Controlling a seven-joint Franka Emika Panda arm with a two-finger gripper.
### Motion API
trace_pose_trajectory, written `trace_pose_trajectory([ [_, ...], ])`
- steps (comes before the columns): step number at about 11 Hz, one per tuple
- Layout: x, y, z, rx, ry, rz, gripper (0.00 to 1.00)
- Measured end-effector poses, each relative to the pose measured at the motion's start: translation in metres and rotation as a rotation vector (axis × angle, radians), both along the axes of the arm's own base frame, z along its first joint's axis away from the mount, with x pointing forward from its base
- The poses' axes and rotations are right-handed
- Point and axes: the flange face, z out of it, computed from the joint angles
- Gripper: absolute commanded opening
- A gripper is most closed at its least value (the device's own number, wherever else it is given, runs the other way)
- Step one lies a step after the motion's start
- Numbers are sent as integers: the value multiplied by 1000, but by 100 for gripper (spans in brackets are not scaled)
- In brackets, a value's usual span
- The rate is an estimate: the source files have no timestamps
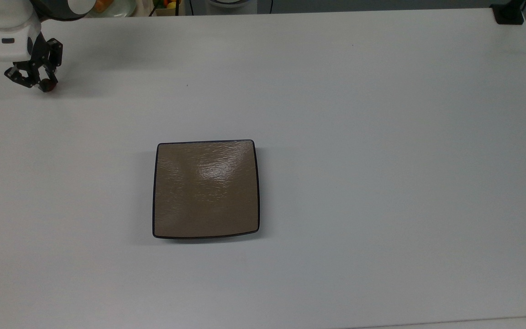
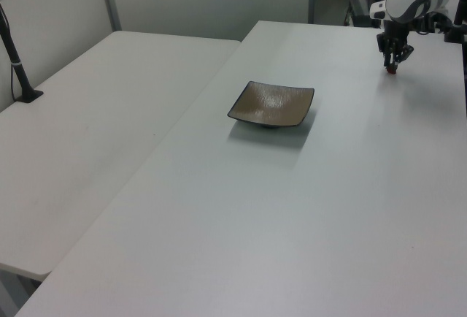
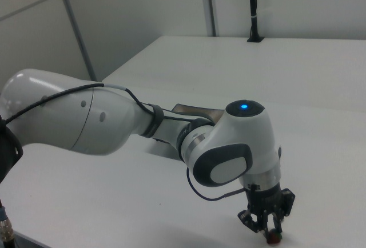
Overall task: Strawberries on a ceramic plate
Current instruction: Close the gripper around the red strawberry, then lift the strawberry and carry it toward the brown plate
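while the gripper (image 1: 44,84) clamps the strawberry (image 1: 49,86) on the table (image 1: 336,91), lift straight up, then travel to the ceramic plate (image 1: 206,189) centre.

The top view looked straight down on the white worktop (image 1: 359,137), the plate (image 1: 206,189) near centre. The left view stood off one end, angled down the worktop's length. The right view sat close behind the arm (image 3: 114,116). All three shared the plate and the hand (image 1: 39,82).
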Motion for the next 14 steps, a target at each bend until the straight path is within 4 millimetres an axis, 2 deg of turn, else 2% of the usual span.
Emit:
trace_pose_trajectory([
  [5,2,1,2,-14,6,16,0],
  [8,7,3,16,-26,-18,23,0],
  [11,18,14,55,-21,-36,16,0],
  [13,26,28,99,21,9,-36,0],
  [14,29,36,114,28,8,-65,0],
])
